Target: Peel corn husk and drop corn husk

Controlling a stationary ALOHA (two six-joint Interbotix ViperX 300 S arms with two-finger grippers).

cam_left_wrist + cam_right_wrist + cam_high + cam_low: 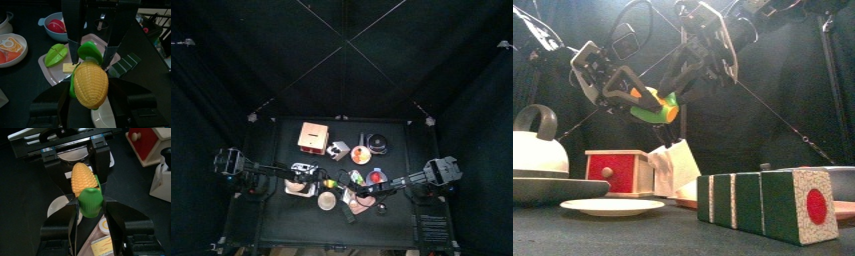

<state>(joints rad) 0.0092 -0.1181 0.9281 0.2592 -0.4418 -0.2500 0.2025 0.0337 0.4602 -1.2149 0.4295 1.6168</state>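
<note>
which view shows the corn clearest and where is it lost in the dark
Left wrist view: the yellow plastic corn cob is lit and sharp. Right wrist view: its green husk reads clearly. Top view: the table is small, dark, cob indistinct. Front view: backlit against black curtains.

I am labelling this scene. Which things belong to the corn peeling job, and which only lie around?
Job: corn cob, corn husk, left gripper, right gripper.
Lying about: peeled green husk piece on tray, kettle, red-and-wood box, striped block.

The corn cob (90, 85) is yellow, its husk (89, 200) bright green. A loose green husk leaf (56, 52) lies on a pale pink plate (50, 73). Green-and-white striped block (767, 203) with a red dot; red wooden box (619, 171); white kettle (537, 150).
</note>
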